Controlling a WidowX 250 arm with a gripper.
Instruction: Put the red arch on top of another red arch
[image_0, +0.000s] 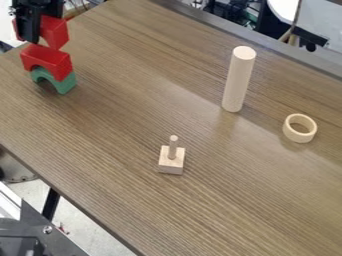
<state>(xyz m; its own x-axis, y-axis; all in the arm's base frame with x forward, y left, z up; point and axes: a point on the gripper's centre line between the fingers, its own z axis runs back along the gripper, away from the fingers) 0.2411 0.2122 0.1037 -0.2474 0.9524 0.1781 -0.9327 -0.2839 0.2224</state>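
Upper L, we see the gripper (28, 38) clamped on the red arch (55, 33), opened only arch-wide, over the lower red arch (47, 59), contact unclear. We judge it light, stiff, prob. smooth; best hold, opp. flat faces. Nearest thing to a container: the ring (290, 132), R, w/ tabletop (127, 117) thru its hole.

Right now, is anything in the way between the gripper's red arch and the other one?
Nothing visible is: the upper red arch, at the gripper, appears just above the lower red arch, which sits on the green arch.
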